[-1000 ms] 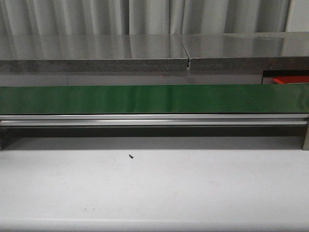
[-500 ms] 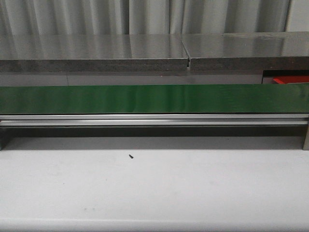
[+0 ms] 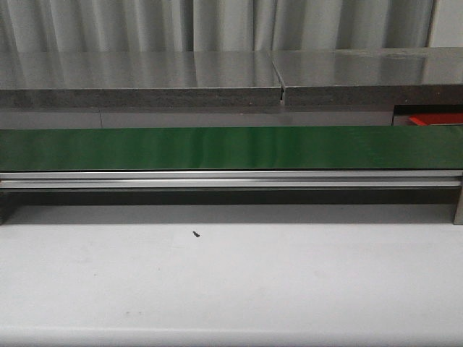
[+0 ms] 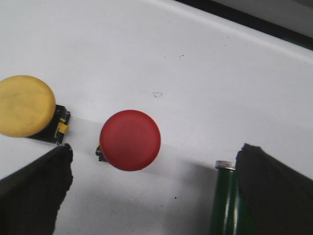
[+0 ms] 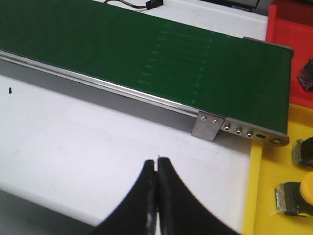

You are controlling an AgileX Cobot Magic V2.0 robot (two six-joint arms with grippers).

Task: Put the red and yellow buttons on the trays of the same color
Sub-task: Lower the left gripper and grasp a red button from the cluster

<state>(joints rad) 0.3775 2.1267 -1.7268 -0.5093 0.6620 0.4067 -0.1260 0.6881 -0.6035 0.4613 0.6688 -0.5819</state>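
Now the left gripper (image 4: 146, 196) hangs spread wide above the round red push button (image 4: 130, 140) on bare white tabletop (image 4: 205, 73); right gripper (image 5: 156, 169) pinched together, empty.

1. Front view: red tray (image 3: 436, 119) only a sliver at right edge, mostly hidden behind the conveyor frame.
2. Left wrist view: yellow button (image 4: 24, 105) cut off by left edge.
3. Right wrist view: yellow tray (image 5: 274, 196) and yellow-capped button (image 5: 299, 195) cut by right edge; dark object (image 5: 306, 74) upper right unidentifiable.
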